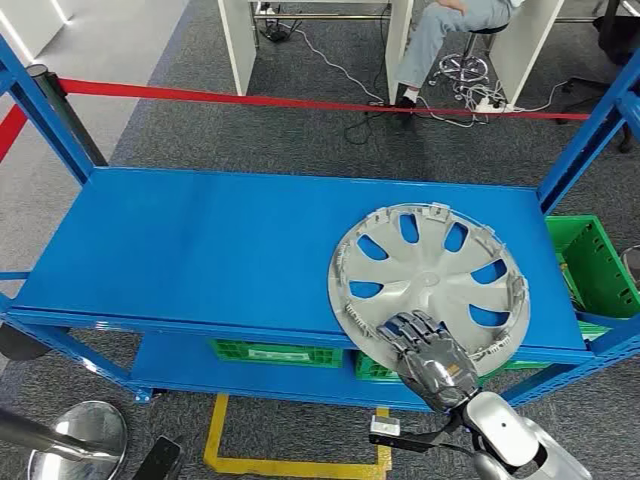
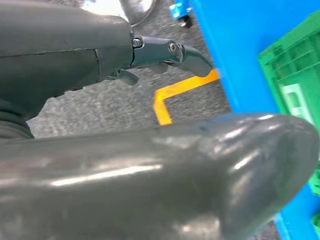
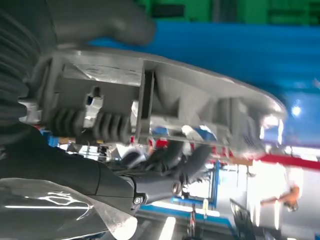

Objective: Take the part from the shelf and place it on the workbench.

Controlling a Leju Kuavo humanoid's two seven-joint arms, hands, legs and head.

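The part is a silver hubcap (image 1: 430,280) lying flat on the right half of the blue shelf (image 1: 189,240), its near rim reaching over the front edge. My right hand (image 1: 426,352) comes in from below and grips that near rim, fingers lying on top of it. In the right wrist view the hubcap's rim (image 3: 170,95) sits between the thumb (image 3: 109,20) and the dark fingers (image 3: 177,160). My left hand (image 2: 151,175) hangs low beside the shelf, fingers (image 2: 170,50) stretched out, holding nothing.
Blue uprights (image 1: 581,140) frame the shelf's corners. A green crate (image 1: 596,265) stands right of the shelf, and more green crates (image 1: 264,352) sit on the lower level. Behind run a red barrier tape (image 1: 302,102) and a seated person (image 1: 438,30). Yellow floor tape (image 1: 219,440) lies below.
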